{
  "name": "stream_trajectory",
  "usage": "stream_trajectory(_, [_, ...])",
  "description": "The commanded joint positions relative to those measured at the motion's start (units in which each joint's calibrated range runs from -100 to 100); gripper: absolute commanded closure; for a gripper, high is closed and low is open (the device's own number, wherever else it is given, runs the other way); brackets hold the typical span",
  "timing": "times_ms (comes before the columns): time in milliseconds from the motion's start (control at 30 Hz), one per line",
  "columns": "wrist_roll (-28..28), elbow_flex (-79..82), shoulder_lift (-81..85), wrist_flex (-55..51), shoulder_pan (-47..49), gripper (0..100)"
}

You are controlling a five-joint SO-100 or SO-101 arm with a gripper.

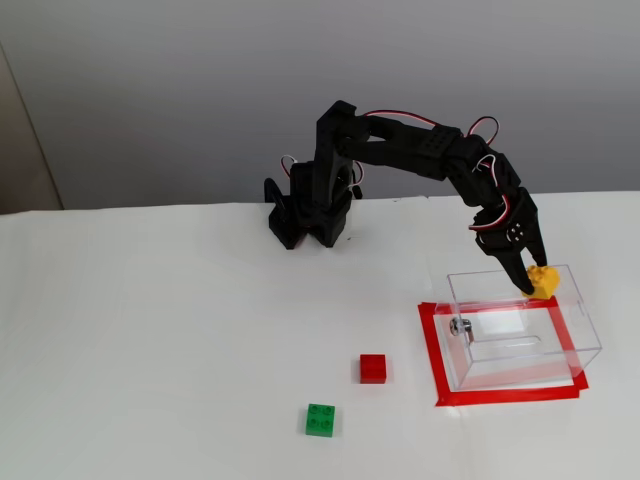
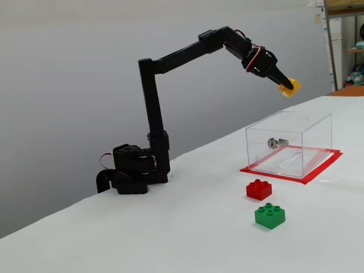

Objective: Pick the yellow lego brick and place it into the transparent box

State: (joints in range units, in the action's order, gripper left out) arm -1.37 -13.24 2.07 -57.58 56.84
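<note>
Nearest the camera in a fixed view sits the green brick (image 1: pixel 321 420), then the red brick (image 1: pixel 373 368), both loose on the white table (image 1: pixel 150 340) and well apart from my claw, not my concern. Beyond them is the transparent box (image 1: pixel 525 345), standing inside its red tape frame (image 1: pixel 432 350), metal knob (image 1: pixel 459 326) on the wall facing the red brick. Farthest back and highest up, my gripper (image 1: pixel 533 286) is clenched on the yellow lego brick (image 1: pixel 544 281), fingers pointing down and outward from the base. What matters: in the side-on fixed view the yellow lego brick (image 2: pixel 289 89) hangs well above the transparent box (image 2: pixel 289 143), about over the middle of its open top; from above it reads inside the far rim, toward the right far corner. I judge the brick is over the box's open top, inside the walls, so I can let go from here, and it will drop into the box.
</note>
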Motion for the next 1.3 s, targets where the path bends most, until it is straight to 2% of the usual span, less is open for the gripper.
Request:
stream_trajectory(0, [-0.04, -2.76, 0.52, 0.58, -0.16, 84])
stream_trajectory(900, [-0.15, -2.4, 0.94, -0.03, -0.53, 82])
stream_trajectory(1100, [0.12, -1.86, 1.11, -0.29, -0.61, 65])
stream_trajectory(1267, [0.17, -1.95, 0.86, -0.21, -0.53, 63])
